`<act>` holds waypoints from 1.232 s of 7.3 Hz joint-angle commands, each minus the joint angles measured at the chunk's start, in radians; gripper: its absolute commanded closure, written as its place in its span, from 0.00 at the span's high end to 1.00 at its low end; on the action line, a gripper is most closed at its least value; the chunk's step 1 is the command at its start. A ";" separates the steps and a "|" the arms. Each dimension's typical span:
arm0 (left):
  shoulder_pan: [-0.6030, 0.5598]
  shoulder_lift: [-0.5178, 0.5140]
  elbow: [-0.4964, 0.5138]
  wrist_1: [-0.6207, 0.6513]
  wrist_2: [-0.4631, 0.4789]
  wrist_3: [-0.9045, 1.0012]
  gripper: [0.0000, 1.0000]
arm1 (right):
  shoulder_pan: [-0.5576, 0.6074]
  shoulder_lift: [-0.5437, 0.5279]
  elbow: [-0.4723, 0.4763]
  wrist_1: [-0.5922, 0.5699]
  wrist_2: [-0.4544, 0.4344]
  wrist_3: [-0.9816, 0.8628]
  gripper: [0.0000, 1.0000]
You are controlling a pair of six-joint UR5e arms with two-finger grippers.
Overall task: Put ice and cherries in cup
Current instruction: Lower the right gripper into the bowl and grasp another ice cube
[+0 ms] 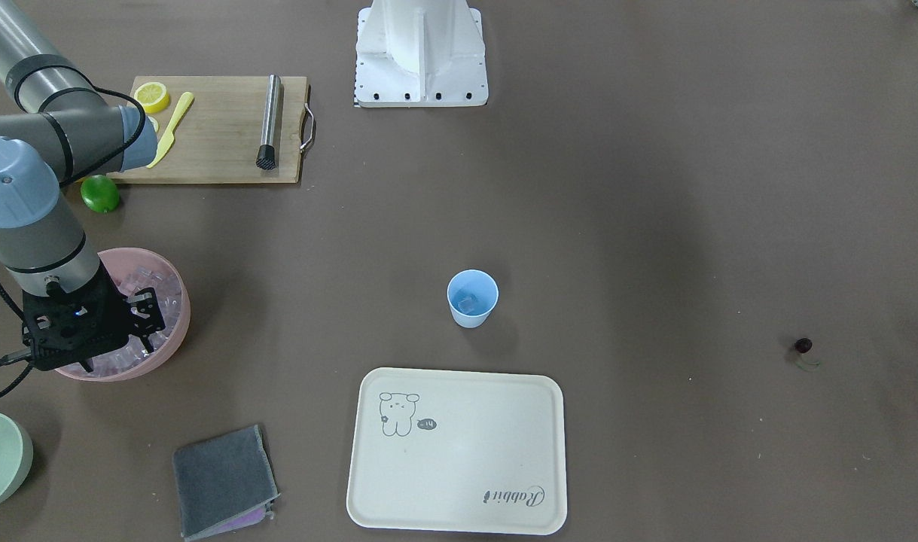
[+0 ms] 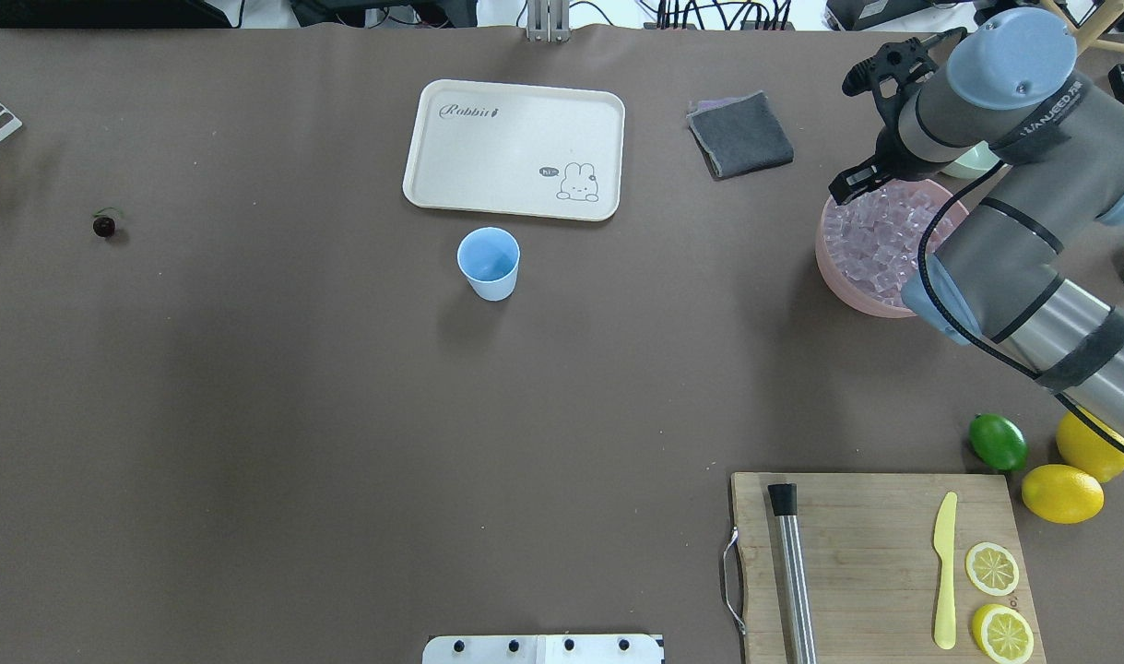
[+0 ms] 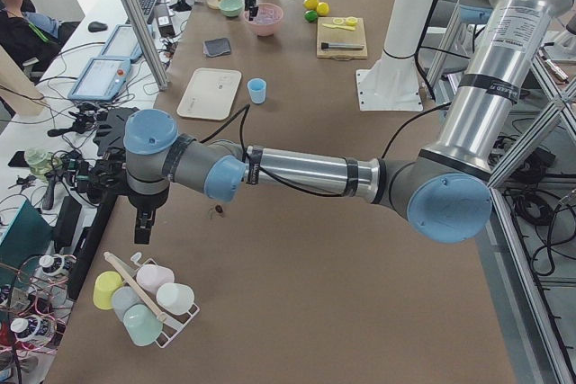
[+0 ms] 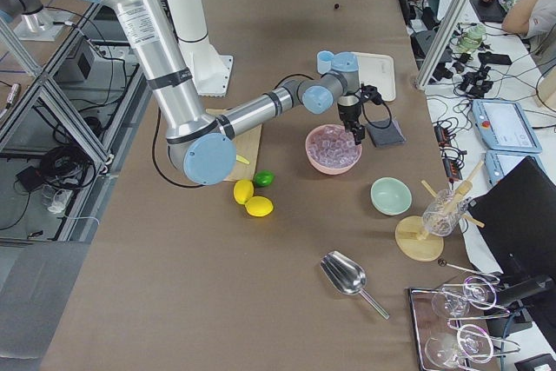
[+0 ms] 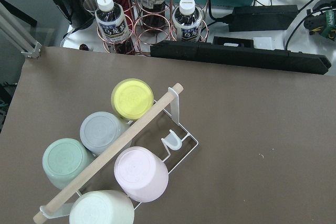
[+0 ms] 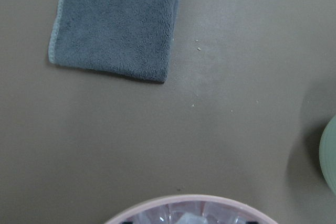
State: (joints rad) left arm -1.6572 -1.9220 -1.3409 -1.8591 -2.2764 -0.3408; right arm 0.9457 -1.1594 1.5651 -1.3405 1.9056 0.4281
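The right arm's fingers (image 1: 146,339) hang spread above the ice (image 2: 880,242) heaped in the pink bowl (image 1: 180,320), gripping nothing I can see. The light blue cup (image 1: 472,299) stands in the middle of the counter (image 1: 654,188) near the cream tray (image 1: 466,482), with one cube inside. The cherry (image 1: 803,345) lies well apart. The left arm's fingers (image 3: 142,227) hang near a cup rack (image 3: 153,299); I can't tell how far apart they are.

The word "Rabbit" is printed in script at one corner of the cream tray (image 2: 506,148), and "hi~" is written in a small dark bubble (image 2: 550,171) beside its rabbit drawing (image 2: 577,182).
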 commanded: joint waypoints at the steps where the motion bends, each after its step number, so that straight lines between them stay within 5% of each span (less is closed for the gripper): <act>1: 0.001 0.000 -0.001 -0.002 0.000 0.000 0.98 | -0.001 -0.006 0.001 0.000 0.006 0.000 0.72; 9: 0.007 0.000 -0.007 -0.002 0.000 0.002 0.98 | -0.001 -0.014 0.001 -0.003 0.056 -0.006 0.65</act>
State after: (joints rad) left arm -1.6506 -1.9221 -1.3479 -1.8611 -2.2764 -0.3397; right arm 0.9462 -1.1787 1.5662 -1.3421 1.9602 0.4219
